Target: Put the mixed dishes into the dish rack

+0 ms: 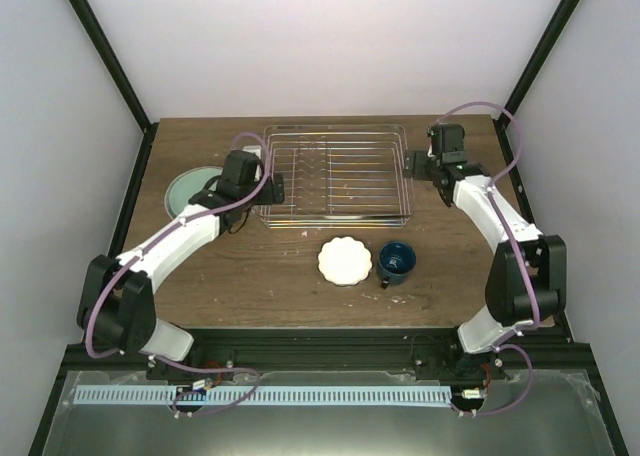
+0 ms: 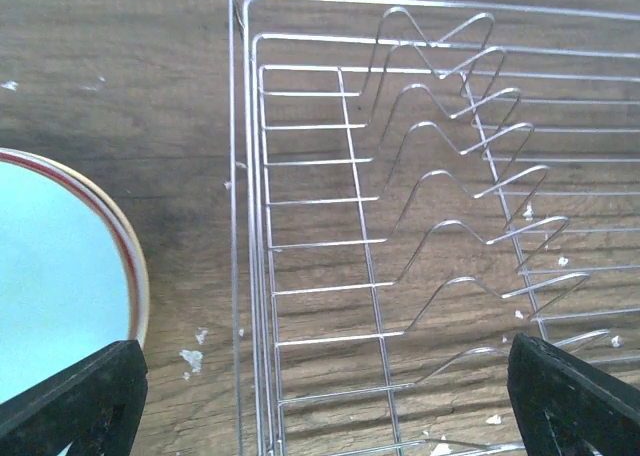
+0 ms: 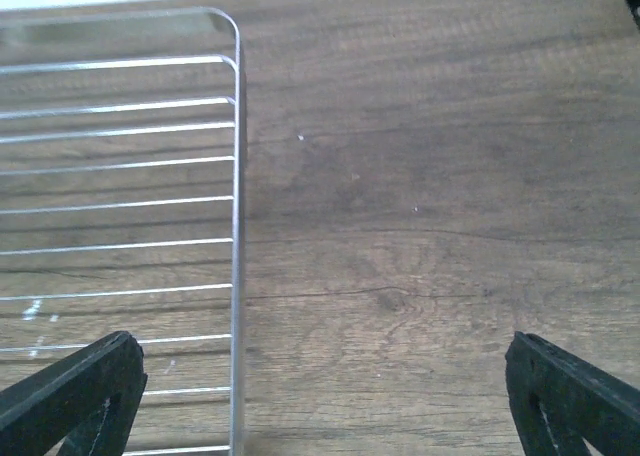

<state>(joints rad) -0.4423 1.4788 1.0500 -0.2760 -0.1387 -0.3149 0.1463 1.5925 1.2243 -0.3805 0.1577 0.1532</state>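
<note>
Top external: dish rack (image 1: 335,176) sits at the far middle of the wooden table (image 1: 250,276), with no dish in it. 3 dishes show on the wood. The red-rimmed plate (image 1: 185,188) lies near the rack's left side, apart from it. The white scalloped dish (image 1: 344,261) and dark blue mug (image 1: 396,261) sit side by side in front of the rack. Left gripper (image 1: 272,186) hovers at the rack's left end and right gripper (image 1: 412,164) at its right end. Both have jaws spread wide and hold nothing.

Step, as I judge it: the very start, first pick not yet made. The plate lies nearest the left gripper. The next move likely calls for shifting left, pinching the rim, then tipping the plate upright between 2 tines (image 2: 440,191). A flat plate on flat wood offers little edge to catch.

Hidden: left arm (image 1: 170,241) covers much of the plate from above, and the left wrist view cuts it off at the frame edge. 1 plate or a stack, cannot tell. Mug handle hard to make out. White flecks (image 2: 190,356) on the wood, nature unclear.
</note>
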